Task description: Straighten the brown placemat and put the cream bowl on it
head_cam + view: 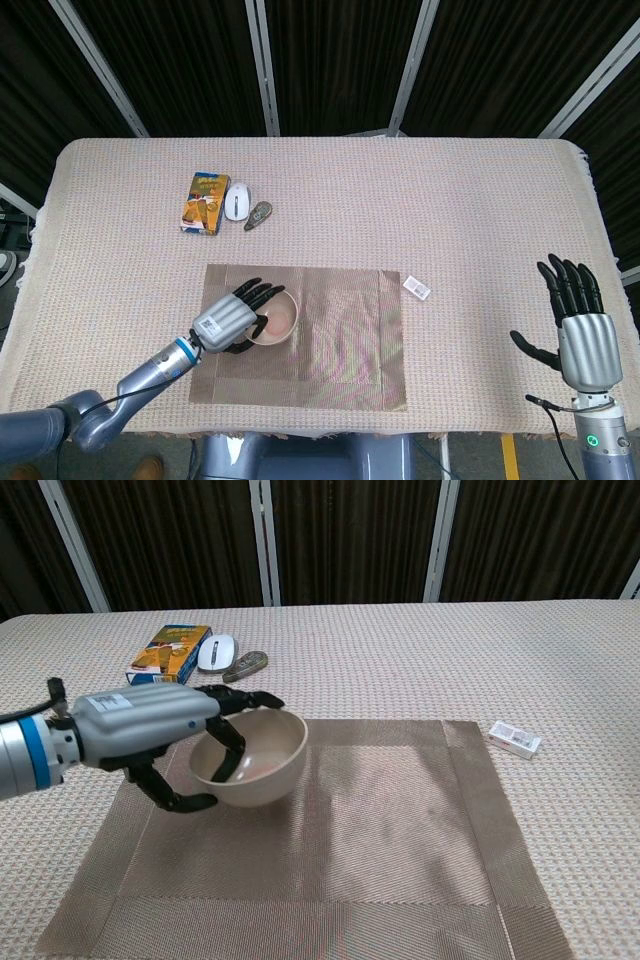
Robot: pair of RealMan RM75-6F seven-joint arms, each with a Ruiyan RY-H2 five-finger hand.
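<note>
Tablecloth; left hand (pixel 150 730) grips cream bowl (pixel 255 760) over brown placemat (pixel 400 840); contact unclear.

The head view looks steeply down from high above the near edge, taking in the whole surface (pixel 480 200) to its far corners. The chest view sits low and close at the near edge, facing the far edge and the dark curtains (pixel 350 540). Both views share the brown placemat (pixel 340 350) and the surface's far-left area.
</note>
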